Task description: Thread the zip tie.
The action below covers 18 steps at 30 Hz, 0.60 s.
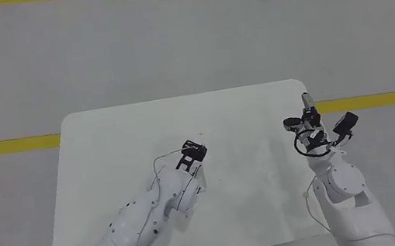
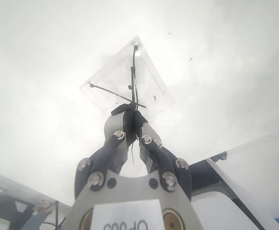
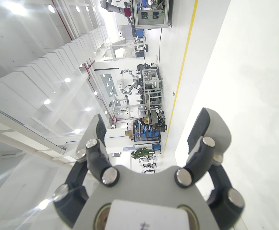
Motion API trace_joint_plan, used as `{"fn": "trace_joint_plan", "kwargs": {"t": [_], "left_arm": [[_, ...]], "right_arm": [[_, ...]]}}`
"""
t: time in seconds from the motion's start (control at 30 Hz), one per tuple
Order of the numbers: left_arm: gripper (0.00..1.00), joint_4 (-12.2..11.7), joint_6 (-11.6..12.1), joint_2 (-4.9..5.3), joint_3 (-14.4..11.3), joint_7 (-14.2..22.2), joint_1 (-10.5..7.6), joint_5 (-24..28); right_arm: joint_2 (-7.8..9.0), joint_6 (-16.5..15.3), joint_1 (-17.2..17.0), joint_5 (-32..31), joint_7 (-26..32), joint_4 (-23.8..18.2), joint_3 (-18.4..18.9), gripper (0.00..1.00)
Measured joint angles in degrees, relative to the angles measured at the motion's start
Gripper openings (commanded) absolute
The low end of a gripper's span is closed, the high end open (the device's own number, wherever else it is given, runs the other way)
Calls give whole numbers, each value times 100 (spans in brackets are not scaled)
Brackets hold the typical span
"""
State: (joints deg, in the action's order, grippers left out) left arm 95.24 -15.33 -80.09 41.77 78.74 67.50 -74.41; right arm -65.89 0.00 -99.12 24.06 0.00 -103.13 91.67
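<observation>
Top view, starting at the left: the left gripper (image 1: 192, 154) sits low over the middle of the white table (image 1: 107, 146), its arm coming in from the near left corner. Left wrist view gives the detail. Its two fingers (image 2: 117, 122) are pressed together on a black zip tie (image 2: 133, 78), pinching the strands right at the dark fingertip pads. From the pinch, the zip tie runs as a narrow loop to one corner of a clear square plate (image 2: 162, 90), which lies flat on the table just beyond the fingertips. A second zip tie (image 2: 109, 92) starts at a neighbouring corner of the plate and slants across it. It crosses the first one just ahead of the fingertips, and its thin tip pokes out past the crossing. A fine black strand trails back between the fingers toward the wrist; which tie it belongs to I cannot tell.

Further right in the top view, the right gripper (image 1: 320, 124) is held up at the table's right edge, in line with the yellow floor line (image 1: 382, 98). The right wrist view shows its fingers (image 3: 196, 128) spread wide, well apart from both zip ties and the plate
</observation>
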Motion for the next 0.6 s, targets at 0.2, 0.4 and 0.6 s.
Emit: {"fn": "trace_joint_plan", "kwargs": {"t": [0.2,0.4,0.6], "left_arm": [[0,214,16,37,84,33,98,-86],[0,274,88,63,144,46,171,-104],[0,20,132,33,109,-69,104,40]], "right_arm": [[0,0,0,0,0,0,0,100],[0,0,0,0,0,0,0,100],[0,0,0,0,0,0,0,100]]}}
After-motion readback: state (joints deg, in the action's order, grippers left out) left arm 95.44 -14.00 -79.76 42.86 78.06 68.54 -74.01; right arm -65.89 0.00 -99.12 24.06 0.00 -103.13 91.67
